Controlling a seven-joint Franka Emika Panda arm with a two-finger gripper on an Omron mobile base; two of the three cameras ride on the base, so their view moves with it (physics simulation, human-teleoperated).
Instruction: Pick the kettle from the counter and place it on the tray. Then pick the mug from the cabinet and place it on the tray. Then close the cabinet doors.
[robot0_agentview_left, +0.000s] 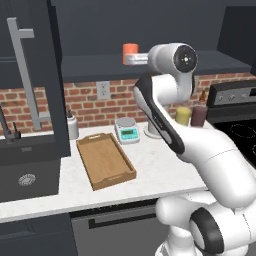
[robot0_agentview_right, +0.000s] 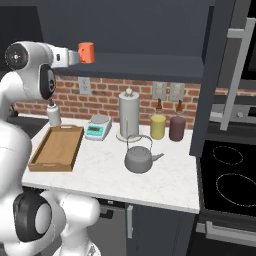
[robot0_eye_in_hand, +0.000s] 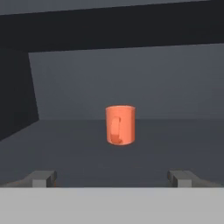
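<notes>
Tool (robot0_eye_in_hand: 113, 177) gapes wide before mug (robot0_eye_in_hand: 120, 124) upright in cabinet (robot0_eye_in_hand: 131, 78); tray (robot0_agentview_left: 106, 161) holds nothing.

The arm rose from its base, bent at the elbow and reached up and forward, its wrist held level. The gripper (robot0_eye_in_hand: 113, 177) pointed straight ahead with the jaws spread wide and nothing between them; its two fingertips (robot0_eye_in_hand: 43, 178) stood well apart, level with each other.
</notes>
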